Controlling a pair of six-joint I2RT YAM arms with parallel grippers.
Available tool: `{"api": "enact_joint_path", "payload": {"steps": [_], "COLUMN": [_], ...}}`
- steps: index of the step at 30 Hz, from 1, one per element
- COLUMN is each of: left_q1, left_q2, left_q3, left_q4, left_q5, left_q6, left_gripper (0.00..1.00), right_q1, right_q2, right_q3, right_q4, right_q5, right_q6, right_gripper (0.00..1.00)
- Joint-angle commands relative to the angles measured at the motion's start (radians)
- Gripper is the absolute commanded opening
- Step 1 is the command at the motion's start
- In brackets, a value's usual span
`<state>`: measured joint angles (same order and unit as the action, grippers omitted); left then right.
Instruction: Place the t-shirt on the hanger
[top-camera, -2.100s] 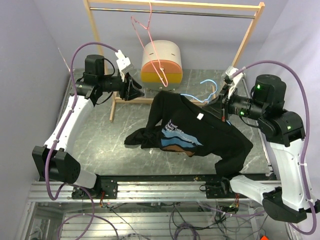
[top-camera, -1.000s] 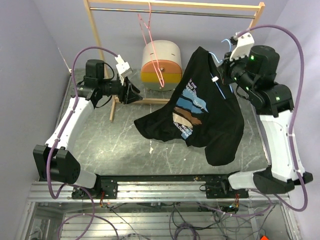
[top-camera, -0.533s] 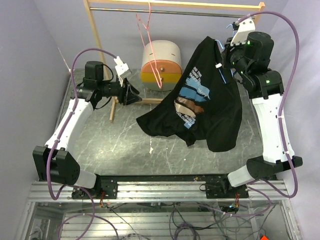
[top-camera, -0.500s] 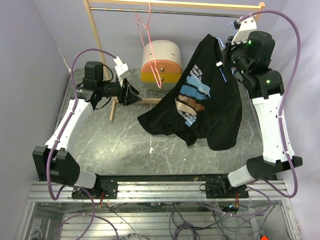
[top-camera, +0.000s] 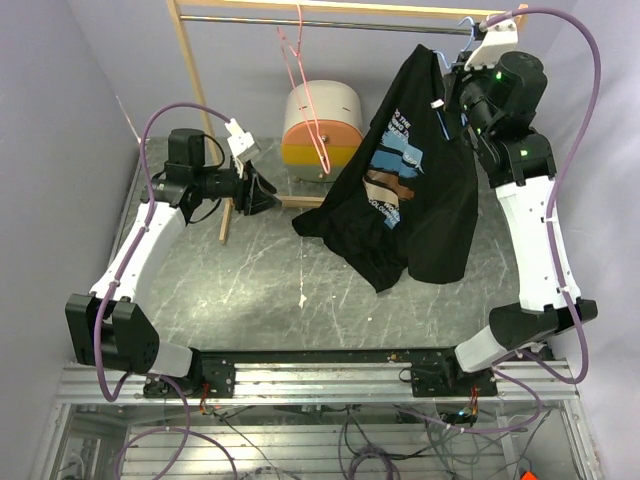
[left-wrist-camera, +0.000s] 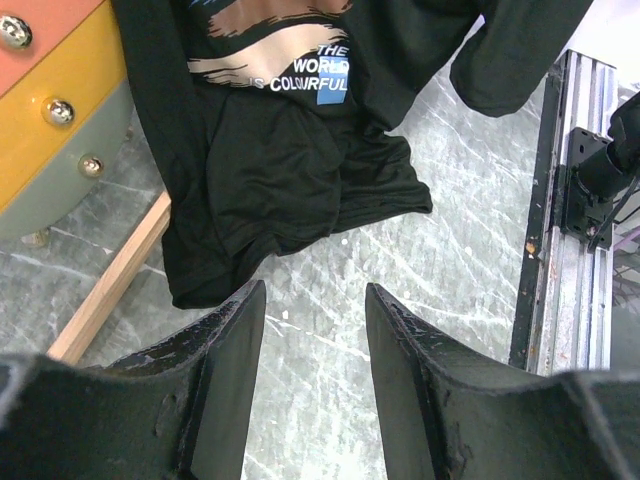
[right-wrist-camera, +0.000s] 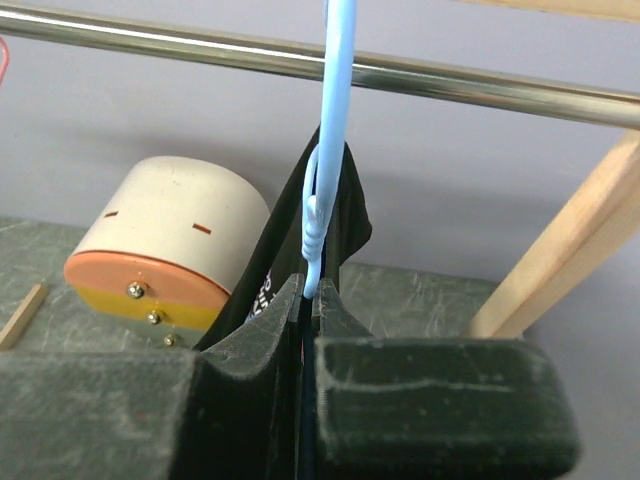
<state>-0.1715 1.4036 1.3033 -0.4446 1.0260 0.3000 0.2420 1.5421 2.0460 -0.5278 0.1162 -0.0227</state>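
Note:
The black t-shirt (top-camera: 420, 190) with its blue, white and brown print hangs on the light-blue hanger (right-wrist-camera: 325, 150), its lower hem drooping to the table. My right gripper (top-camera: 462, 78) is shut on the hanger's neck (right-wrist-camera: 312, 245) and holds it high by the rail (right-wrist-camera: 200, 52); the hook (top-camera: 470, 22) rises beside the rail. The shirt also shows in the left wrist view (left-wrist-camera: 290, 150) and the right wrist view (right-wrist-camera: 340, 215). My left gripper (top-camera: 268, 192) is open and empty (left-wrist-camera: 312, 330), low at the left, just short of the shirt's hem.
A wooden rack (top-camera: 185, 60) with a metal rail (top-camera: 380, 24) stands at the back. A pink-red wire hanger (top-camera: 300, 80) hangs on the rail. A round cream, orange and yellow box (top-camera: 320, 125) sits under it. The rack's wooden foot (left-wrist-camera: 110, 280) lies beside my left gripper.
My right gripper has lifted the hanger with the shirt further up, to the rail. The shirt now hangs more upright. The left arm has hardly moved.

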Motion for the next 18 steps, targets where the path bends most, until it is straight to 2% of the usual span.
{"api": "enact_joint_path", "payload": {"steps": [1,11,18], "left_q1": [0.015,0.018,0.02], "left_q2": [-0.035,-0.044,-0.048], "left_q3": [-0.019,-0.044,-0.054], "left_q4": [0.036,0.055,0.046], "left_q5": [0.043,0.054,0.054], "left_q6": [0.007,0.001,0.01], "left_gripper": [0.55,0.55,0.55], "right_q1": [-0.01,-0.013,-0.012], "right_q2": [0.009,0.028,-0.025], "right_q3": [0.024,0.031,-0.019], "right_q4": [0.142,0.184,0.218], "right_q5": [0.003,-0.003,0.007], "right_q6": [0.001,0.01,0.005], "right_gripper": [0.0,0.0,0.0]}}
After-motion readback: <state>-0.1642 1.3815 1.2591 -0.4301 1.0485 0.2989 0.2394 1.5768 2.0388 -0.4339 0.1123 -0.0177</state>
